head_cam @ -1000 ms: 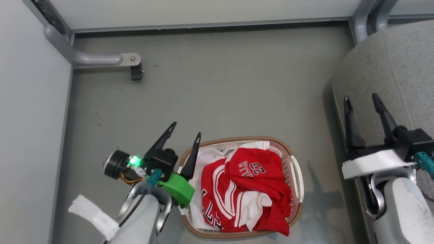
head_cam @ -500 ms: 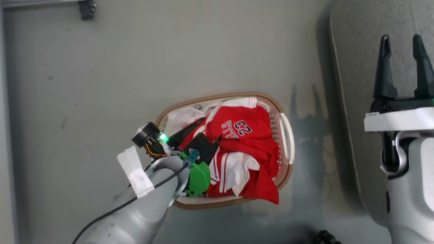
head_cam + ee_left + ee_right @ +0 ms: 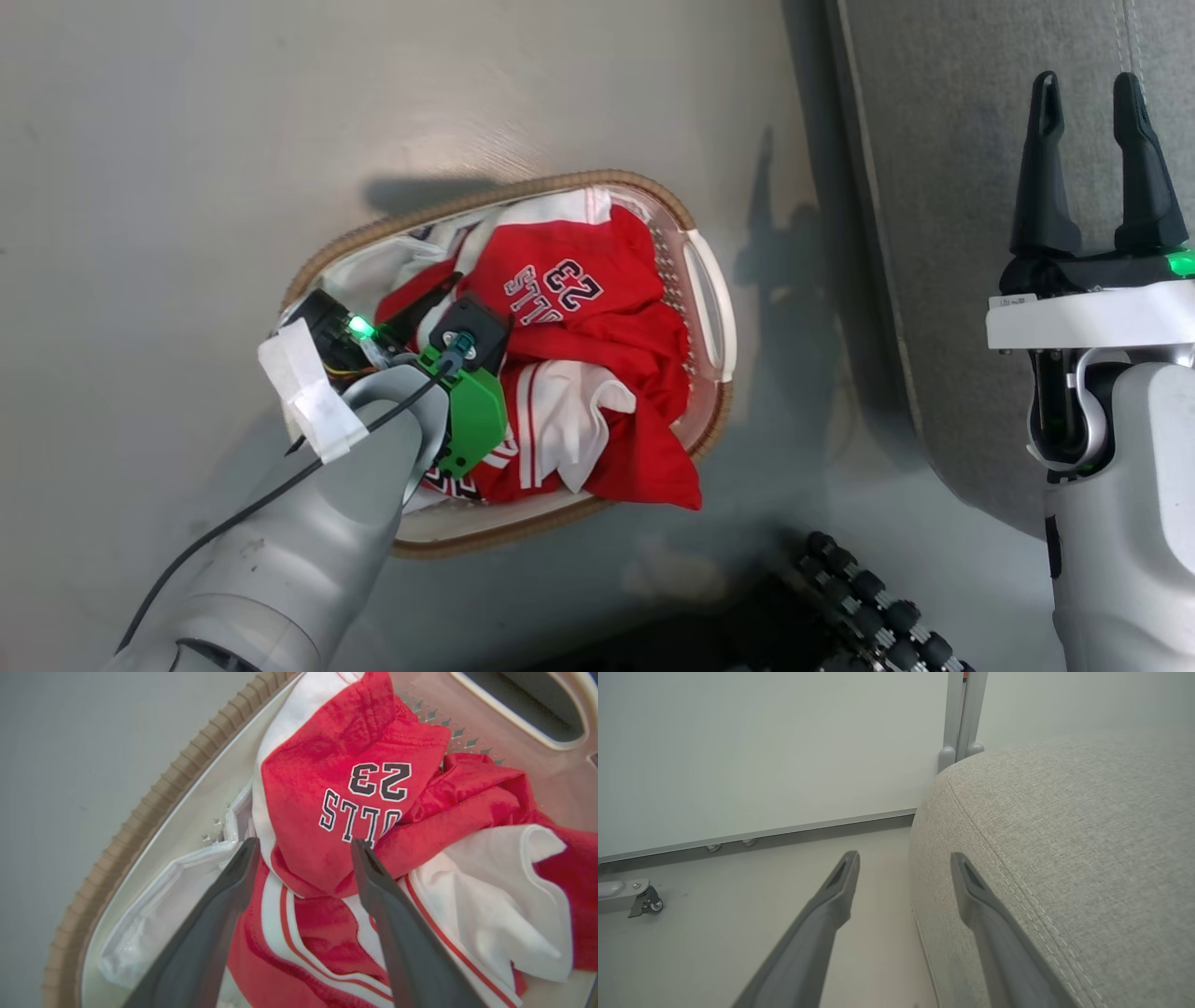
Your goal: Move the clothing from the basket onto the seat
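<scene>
Clothing (image 3: 597, 336) is all in the basket (image 3: 551, 179), which sits on the floor (image 3: 187, 140) just beside the seat (image 3: 934, 187). Left gripper (image 3: 304, 845) is down inside the basket, fingers spread wide either side of a fold of the "23" jersey (image 3: 308, 774). Nothing pinched, can't tell if the tips touch fabric. Right gripper (image 3: 1085, 89) is spread apart, empty, hovering over the seat's edge.
</scene>
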